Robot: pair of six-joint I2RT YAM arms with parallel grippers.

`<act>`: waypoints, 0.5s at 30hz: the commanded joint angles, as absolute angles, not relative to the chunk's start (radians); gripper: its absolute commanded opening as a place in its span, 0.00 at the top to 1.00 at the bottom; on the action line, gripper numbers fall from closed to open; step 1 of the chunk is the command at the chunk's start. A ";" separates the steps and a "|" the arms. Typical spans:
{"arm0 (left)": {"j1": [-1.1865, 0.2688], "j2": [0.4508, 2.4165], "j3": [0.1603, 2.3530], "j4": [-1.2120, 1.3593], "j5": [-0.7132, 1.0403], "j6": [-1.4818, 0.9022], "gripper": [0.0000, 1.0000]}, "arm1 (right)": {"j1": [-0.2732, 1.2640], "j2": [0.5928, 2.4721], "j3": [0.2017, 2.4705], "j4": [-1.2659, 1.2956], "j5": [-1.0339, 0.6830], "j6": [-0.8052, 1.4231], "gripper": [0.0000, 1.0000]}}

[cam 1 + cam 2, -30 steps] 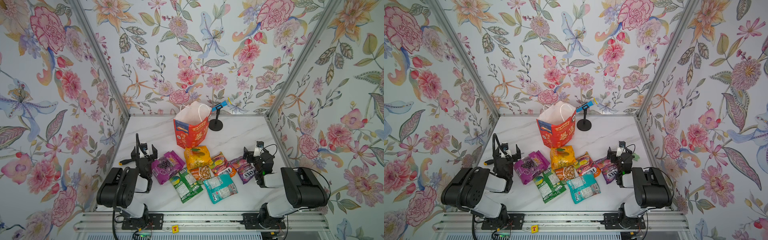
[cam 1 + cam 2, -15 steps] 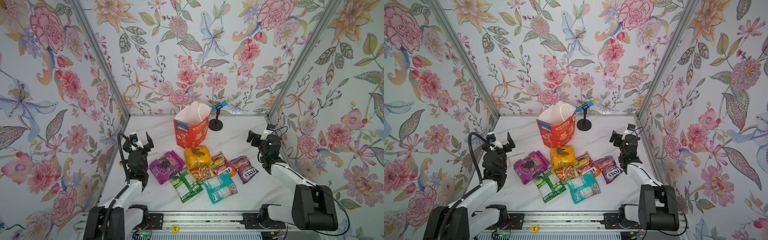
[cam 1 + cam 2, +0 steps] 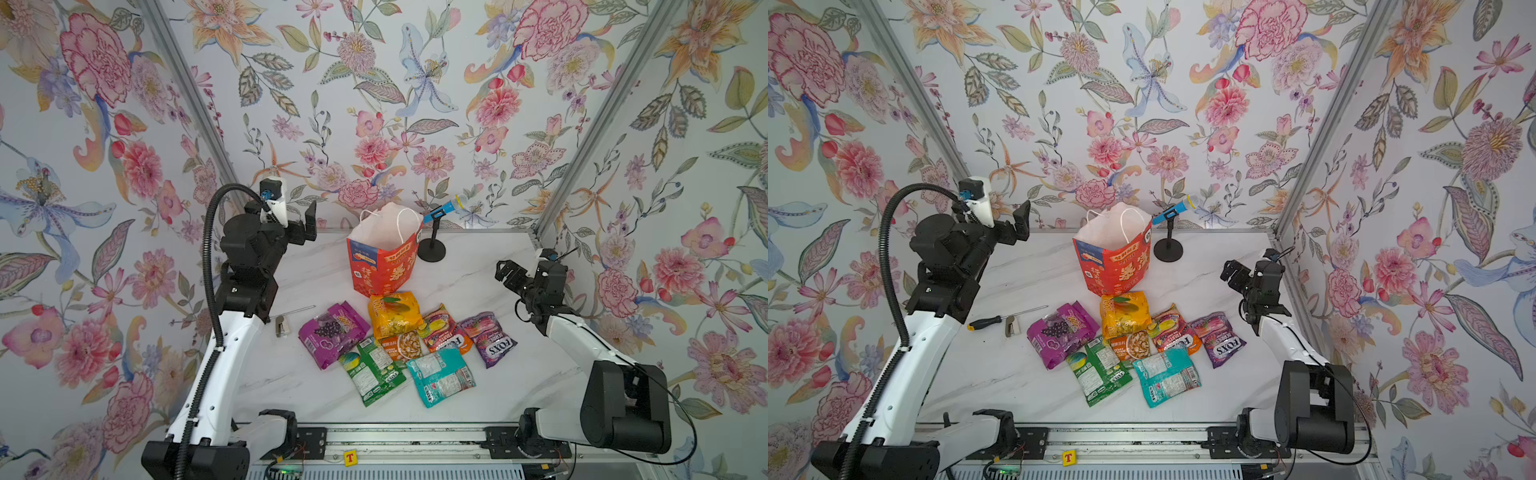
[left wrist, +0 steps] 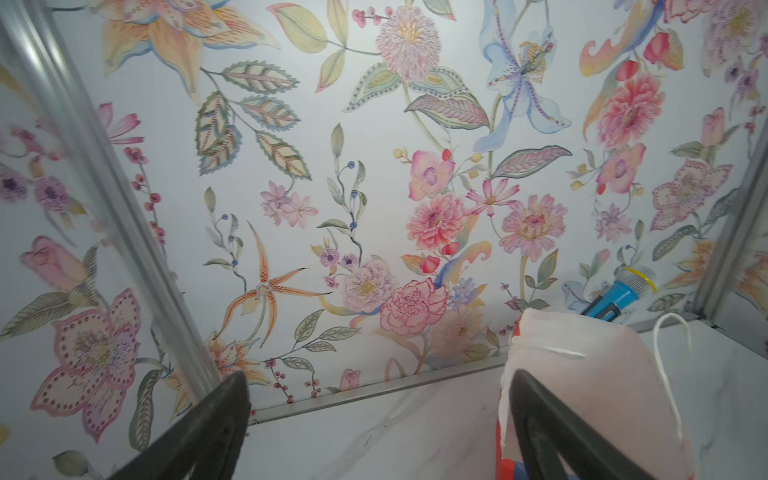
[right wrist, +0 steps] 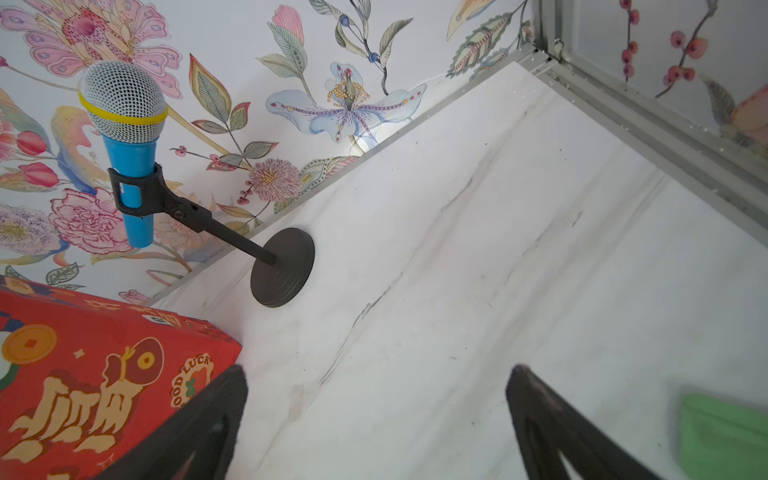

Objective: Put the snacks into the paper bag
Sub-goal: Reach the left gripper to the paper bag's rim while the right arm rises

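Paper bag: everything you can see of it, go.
The paper bag is red-orange with gold Chinese characters and a blue label panel, white inside, with white cord handles. It stands upright, mouth open, at the back middle of the marble table. A microphone stand sits close beside it; an orange-yellow packet lies at its foot, contact unclear. Nothing holds it.

7 snack pkts [image 3: 395, 318] before upright bag [image 3: 382, 270]

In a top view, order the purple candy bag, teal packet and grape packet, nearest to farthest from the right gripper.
From the right gripper:
1. Purple candy bag, right end of the pile.
2. Teal packet, front middle.
3. Grape packet, left end.
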State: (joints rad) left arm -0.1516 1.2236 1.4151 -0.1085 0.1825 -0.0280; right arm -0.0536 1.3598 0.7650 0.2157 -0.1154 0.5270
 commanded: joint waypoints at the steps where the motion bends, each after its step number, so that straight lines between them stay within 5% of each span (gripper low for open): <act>1: -0.228 1.341 1.568 -0.406 0.216 0.152 0.01 | -0.046 1.362 0.795 0.150 -0.132 0.554 0.01; 15: -0.342 1.861 2.217 -0.806 0.337 0.262 0.01 | -0.037 1.394 0.801 0.124 -0.205 0.583 0.01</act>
State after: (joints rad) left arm -0.3294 1.8191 2.1143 -0.6888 0.2588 0.2306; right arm -0.0448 1.3743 0.7799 0.1448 -0.1802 0.5648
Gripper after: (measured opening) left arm 0.991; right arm 0.993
